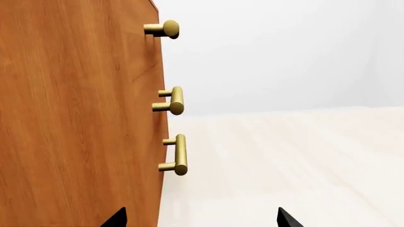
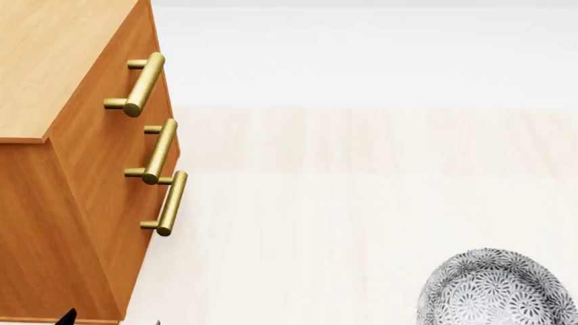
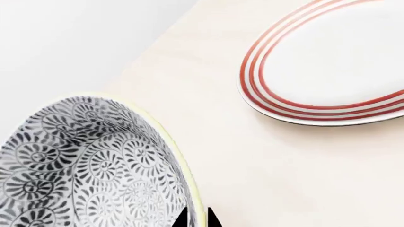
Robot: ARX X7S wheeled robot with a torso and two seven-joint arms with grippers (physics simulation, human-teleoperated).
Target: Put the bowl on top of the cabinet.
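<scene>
**Pale table, bowl low at the right, cabinet at the left**

On the pale wooden tabletop (image 2: 361, 203) the cabinet (image 2: 63, 169) stands at the left, its three brass handles (image 2: 161, 150) facing right. The bowl (image 2: 497, 288) sits low right, well apart from it. The right gripper (image 3: 196, 220) pinches the bowl's rim between its fingertips; a red-ringed plate (image 3: 328, 61) lies nearby. The left gripper (image 1: 202, 218) is spread open beside the cabinet's side

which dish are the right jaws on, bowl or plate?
The bowl, grey floral pattern: its rim sits between the jaws. The red-ringed plate lies apart, untouched.
</scene>
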